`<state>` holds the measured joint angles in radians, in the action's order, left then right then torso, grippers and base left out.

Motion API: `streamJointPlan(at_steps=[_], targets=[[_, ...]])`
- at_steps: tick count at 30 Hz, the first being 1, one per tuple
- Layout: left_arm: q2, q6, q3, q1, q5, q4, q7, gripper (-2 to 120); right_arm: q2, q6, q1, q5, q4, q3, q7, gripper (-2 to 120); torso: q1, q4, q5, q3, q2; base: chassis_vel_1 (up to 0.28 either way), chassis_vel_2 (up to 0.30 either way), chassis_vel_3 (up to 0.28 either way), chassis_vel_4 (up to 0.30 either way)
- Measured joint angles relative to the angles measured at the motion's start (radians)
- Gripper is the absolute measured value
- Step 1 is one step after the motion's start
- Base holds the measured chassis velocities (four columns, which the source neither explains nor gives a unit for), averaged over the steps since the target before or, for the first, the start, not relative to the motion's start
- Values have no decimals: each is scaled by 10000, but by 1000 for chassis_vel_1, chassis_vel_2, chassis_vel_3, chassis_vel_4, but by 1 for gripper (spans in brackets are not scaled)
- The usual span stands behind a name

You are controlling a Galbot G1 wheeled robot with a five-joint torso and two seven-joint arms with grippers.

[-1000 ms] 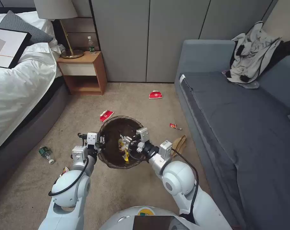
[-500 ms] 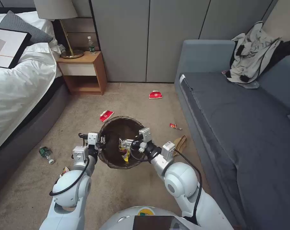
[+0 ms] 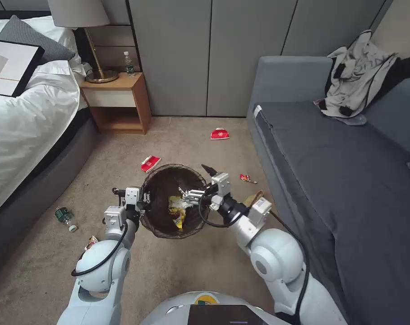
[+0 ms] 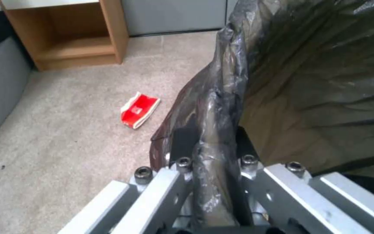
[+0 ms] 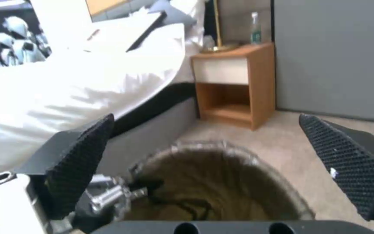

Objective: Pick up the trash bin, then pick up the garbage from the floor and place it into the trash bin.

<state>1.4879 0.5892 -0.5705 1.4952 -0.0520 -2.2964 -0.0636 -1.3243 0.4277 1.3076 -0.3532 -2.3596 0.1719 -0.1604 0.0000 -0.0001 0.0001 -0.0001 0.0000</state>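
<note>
The left gripper [image 4: 215, 152] clamps the bag-covered rim of the trash bin [image 3: 156, 215], held above the carpet and likely light but slippery, while the right gripper [image 5: 221, 156] hangs spread above it

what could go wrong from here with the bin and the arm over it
The left gripper holds the trash bin by one pinch on its rim and bag fold, so the bin could tilt or slip and spill the yellow wrapper inside. The open right gripper sits right at the rim, so a careless pull-back might knock the bin. The pinched bag might also tear or slide off the rim.
</note>
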Motion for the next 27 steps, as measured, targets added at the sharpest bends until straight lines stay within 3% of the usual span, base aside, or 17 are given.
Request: streamJointPlan(at_steps=[10,16,27], targets=[[17,-6,18,12,50,-22,-21,3,119,40,55,-397,-698,958,-125,100,-1,1,1,0,0,0,0,0,0],[15,-8,-46,19,4,-78,-21,3,56,-250,339,-299,-833,1457,336,100,-1,1,0,0,0,0,0,0,0],[-27,-18,-218,13,-157,-113,-26,3,-671,-2176,1419,1968,26,2439,1882,100,-1,0,0,1,0,0,0,0,0]])
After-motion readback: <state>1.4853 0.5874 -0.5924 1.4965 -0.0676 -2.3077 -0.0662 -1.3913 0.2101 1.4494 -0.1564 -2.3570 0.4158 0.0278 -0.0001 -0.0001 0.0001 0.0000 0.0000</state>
